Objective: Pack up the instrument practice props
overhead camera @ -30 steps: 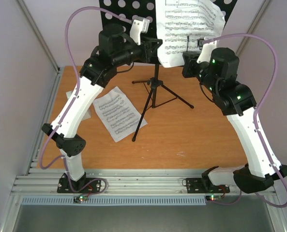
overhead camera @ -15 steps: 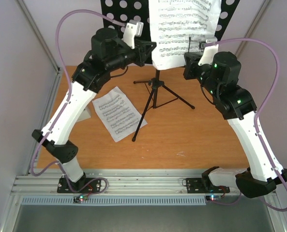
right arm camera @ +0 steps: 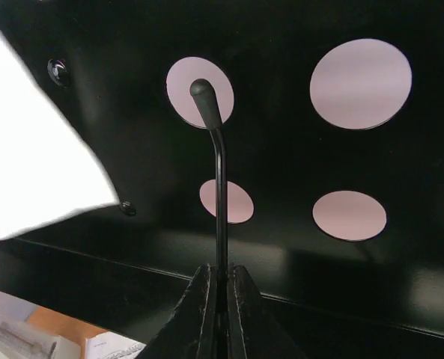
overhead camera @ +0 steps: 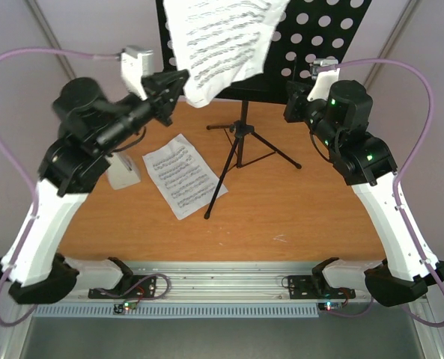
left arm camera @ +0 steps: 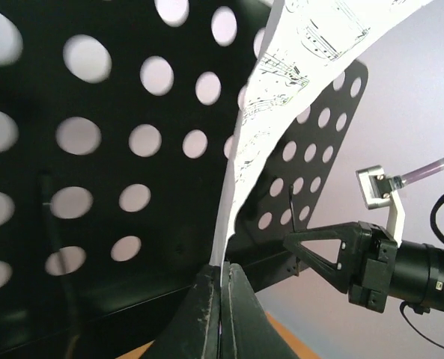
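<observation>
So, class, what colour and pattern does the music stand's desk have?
Black desk, perforated with round holes; left wrist view shows it best.

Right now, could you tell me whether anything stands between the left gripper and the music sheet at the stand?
Nothing visible: the left gripper is shut on the sheet, and the right gripper pinches the wire clip on the stand, clear of the paper.
</observation>
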Controlling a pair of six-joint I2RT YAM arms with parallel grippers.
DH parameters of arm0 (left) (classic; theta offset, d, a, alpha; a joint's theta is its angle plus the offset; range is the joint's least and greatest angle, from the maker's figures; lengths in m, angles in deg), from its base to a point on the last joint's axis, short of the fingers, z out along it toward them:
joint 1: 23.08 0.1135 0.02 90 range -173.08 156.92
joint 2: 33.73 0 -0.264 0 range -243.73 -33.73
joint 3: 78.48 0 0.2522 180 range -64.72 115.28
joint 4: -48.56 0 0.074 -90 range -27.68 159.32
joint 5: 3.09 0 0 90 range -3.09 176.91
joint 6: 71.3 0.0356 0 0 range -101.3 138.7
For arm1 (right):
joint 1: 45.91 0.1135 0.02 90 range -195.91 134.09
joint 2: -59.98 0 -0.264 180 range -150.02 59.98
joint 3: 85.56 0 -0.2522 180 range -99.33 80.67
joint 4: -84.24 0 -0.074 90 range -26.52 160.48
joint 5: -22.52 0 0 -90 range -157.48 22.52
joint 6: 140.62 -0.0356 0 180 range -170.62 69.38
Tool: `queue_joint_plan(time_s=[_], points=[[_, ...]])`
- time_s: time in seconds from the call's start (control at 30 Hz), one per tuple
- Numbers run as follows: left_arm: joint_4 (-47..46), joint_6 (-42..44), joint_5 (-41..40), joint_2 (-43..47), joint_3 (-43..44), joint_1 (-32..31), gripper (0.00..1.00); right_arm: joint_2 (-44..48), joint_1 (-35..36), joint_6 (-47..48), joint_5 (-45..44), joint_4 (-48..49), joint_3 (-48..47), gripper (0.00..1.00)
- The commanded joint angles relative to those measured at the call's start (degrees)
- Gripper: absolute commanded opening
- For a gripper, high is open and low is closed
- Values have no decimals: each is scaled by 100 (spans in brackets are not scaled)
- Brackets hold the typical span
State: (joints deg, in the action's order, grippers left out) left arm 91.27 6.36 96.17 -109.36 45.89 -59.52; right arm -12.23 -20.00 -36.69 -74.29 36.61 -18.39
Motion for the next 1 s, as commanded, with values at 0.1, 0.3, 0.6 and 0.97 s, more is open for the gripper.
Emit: queue_joint_plan(time_s=[0.1, 0.3, 0.6, 0.97], points=[[-244, 494, -1254, 1252, -704, -10, 0, -41, -27, -132, -31, -26, -55, 1], [233, 608, -1578, 1862, -1012, -8, 1, -134, -30, -197, 23, -23, -104, 1], [592, 517, -1565, 2477, -1629, -12, 1, -145, -31, -233, -118, -50, -76, 3], [860, 236, -1111, 2735, -2092, -11, 0, -80, -31, -169, -187, -109, -37, 33]])
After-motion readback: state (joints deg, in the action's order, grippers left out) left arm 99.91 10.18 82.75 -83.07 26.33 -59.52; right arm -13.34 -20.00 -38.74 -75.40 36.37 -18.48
